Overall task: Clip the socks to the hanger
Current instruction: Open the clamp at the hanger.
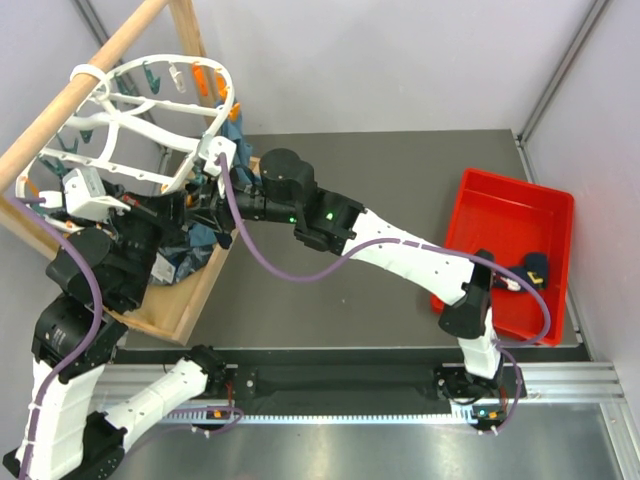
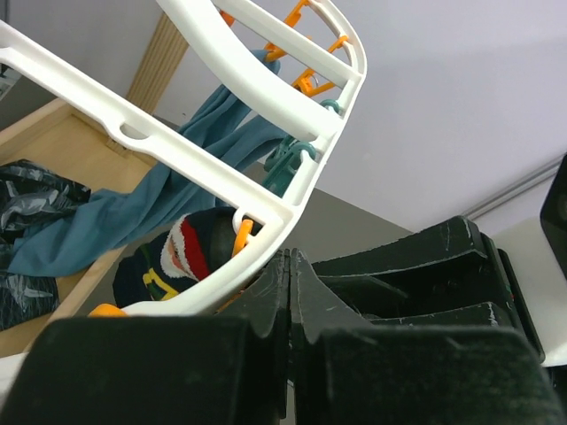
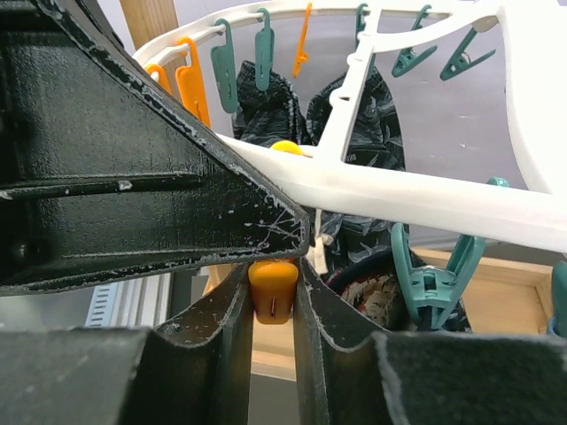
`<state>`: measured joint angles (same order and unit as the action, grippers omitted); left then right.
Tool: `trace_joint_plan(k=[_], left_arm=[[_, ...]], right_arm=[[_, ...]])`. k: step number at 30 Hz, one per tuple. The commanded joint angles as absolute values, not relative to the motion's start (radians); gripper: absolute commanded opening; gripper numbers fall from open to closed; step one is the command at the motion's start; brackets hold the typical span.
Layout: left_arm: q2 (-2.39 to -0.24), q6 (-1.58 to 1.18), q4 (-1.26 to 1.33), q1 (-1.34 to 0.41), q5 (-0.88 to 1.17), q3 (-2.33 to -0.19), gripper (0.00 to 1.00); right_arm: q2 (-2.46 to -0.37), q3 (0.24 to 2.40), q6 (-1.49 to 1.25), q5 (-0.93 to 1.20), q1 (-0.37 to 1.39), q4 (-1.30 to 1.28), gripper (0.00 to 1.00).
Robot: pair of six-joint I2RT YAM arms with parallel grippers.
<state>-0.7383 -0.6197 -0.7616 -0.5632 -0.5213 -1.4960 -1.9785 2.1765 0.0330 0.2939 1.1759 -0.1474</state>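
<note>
The white oval hanger point(image 1: 205, 140) hangs from a wooden pole at the upper left, with teal and orange clips dangling. My right gripper point(image 3: 273, 266) is shut on an orange clip point(image 3: 273, 290) just under the hanger's rim point(image 3: 425, 199). My left gripper point(image 2: 291, 258) is shut, tips touching, with nothing showing between them, right beside the rim point(image 2: 204, 168). A navy sock point(image 2: 173, 261) with a yellow badge and a red-and-white cuff hangs just behind that rim. In the top view both grippers meet under the hanger's near edge. Another navy sock point(image 1: 530, 268) lies in the red tray.
The wooden pole point(image 1: 70, 110) and wooden frame point(image 1: 195, 290) stand at the left. A teal-blue garment point(image 2: 133, 208) hangs from the hanger over a dark patterned cloth point(image 2: 27, 195). The red tray point(image 1: 480, 200) sits at the right. The right arm stretches across the table.
</note>
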Motion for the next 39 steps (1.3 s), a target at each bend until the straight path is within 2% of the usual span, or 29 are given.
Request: trace_joint_plan(k=[1, 5, 9, 10, 12, 13, 16, 24, 27, 34, 39], left_arm=[[-0.752, -0.601, -0.741, -0.558, -0.548, -1.508, 0.0], [-0.755, -0.603, -0.742, -0.558, -0.549, -1.509, 0.0], [-0.758, -0.595, -0.749, -0.558, -0.535, -1.516, 0.0], [-0.756, -0.594, -0.756, -0.558, -0.535, -1.519, 0.07], [-0.756, -0.592, -0.77, -0.558, -0.529, -1.523, 0.24], [-0.753, -0.589, -0.772, -0.558, -0.525, -1.523, 0.46], [-0.744, -0.578, -0.765, -0.558, -0.515, -1.511, 0.52], [-0.747, -0.563, -0.756, -0.558, -0.525, -1.494, 0.49], [-0.752, -0.558, -0.756, -0.558, -0.528, -1.488, 0.43], [-0.755, -0.546, -0.746, -0.558, -0.528, -1.474, 0.36], [-0.762, -0.543, -0.741, -0.558, -0.523, -1.471, 0.18]], right_arm=[[-1.896, 2.174, 0.018, 0.361, 1.186, -0.123, 0.19], [-1.887, 2.152, 0.018, 0.353, 1.186, -0.107, 0.19], [-1.884, 2.151, 0.017, 0.351, 1.184, -0.106, 0.1], [-1.884, 2.152, 0.017, 0.351, 1.181, -0.106, 0.07], [-1.882, 2.152, 0.017, 0.353, 1.18, -0.107, 0.06], [-1.882, 2.152, 0.017, 0.356, 1.18, -0.107, 0.06], [-1.882, 2.152, 0.014, 0.357, 1.18, -0.104, 0.07], [-1.878, 2.151, 0.006, 0.365, 1.18, -0.097, 0.07], [-1.871, 2.145, 0.006, 0.368, 1.178, -0.091, 0.07], [-1.858, 2.135, -0.026, 0.376, 1.178, -0.071, 0.09], [-1.855, 2.132, -0.029, 0.383, 1.178, -0.066, 0.11]])
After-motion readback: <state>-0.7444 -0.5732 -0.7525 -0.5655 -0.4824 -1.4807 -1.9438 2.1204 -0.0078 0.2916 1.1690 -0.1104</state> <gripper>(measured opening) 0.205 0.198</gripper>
